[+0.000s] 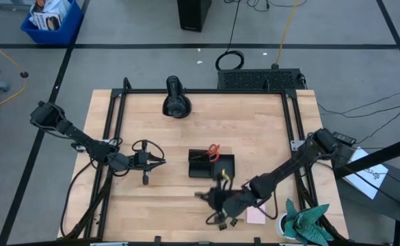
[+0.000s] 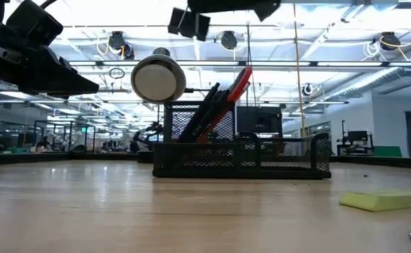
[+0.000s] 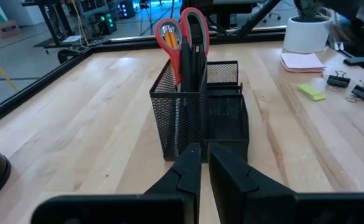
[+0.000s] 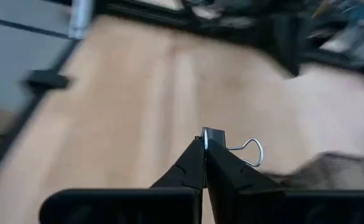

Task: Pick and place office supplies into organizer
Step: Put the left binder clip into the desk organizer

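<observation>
I have the right gripper [image 4: 204,144] with its jaws clamped on a binder clip [image 4: 231,147], the wire loop sticking out to one side. In the high view that gripper [image 1: 217,198] sits lower centre, just below the organizer [image 1: 211,165].

As I judge progress, the long items are done: the red-handled scissors [image 3: 182,28], an orange pencil [image 3: 170,40] and black pens [image 3: 193,59] stand upright in the organizer's [image 3: 197,115] tall compartment. Left out on the surface [image 1: 254,123], at the right of the left wrist view, are two binder clips [image 3: 351,86], the yellow-green piece [image 3: 310,92] and the pink sticky-note pad [image 3: 302,61]. The low compartments look empty, as far as I can tell.

The left gripper [image 1: 160,161] waits at centre-left of the high view, jaws nearly together on nothing, pointing at the organizer.

Room is fair: bare surface lies all around the organizer, and the black cylindrical device [image 1: 176,101] is well apart at top centre. The loose items lie near the lower edge, so I'd keep the carry short and straight up into a low compartment.
</observation>
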You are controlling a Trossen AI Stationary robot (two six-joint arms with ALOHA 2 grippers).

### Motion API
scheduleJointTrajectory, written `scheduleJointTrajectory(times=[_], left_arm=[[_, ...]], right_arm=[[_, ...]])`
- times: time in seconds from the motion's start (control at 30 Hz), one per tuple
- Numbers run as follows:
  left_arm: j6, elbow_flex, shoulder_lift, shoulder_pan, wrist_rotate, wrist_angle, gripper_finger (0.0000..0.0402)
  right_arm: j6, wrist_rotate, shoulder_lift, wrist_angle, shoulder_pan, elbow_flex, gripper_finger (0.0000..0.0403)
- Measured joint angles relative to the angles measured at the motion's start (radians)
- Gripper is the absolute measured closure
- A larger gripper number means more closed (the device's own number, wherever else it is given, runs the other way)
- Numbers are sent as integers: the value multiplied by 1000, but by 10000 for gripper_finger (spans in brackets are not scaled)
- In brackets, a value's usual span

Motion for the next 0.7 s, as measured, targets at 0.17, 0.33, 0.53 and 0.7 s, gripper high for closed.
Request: scheduleJointTrajectory(times=[0.17, 0.33, 0.53, 0.7], left_arm=[[3, 0, 0, 0, -2, -16, 364], [-3, 0, 0, 0, -2, -38, 364], [-4, 0, 0, 0, -2, -45, 364], [-5, 0, 0, 0, -2, -48, 364]], right_arm=[[-61, 5, 26, -8, -68, -4, 402], [-92, 43, 83, -5, -118, -18, 402], [-139, 111, 124, -2, -137, -19, 402], [-142, 105, 140, -19, -143, -19, 402]])
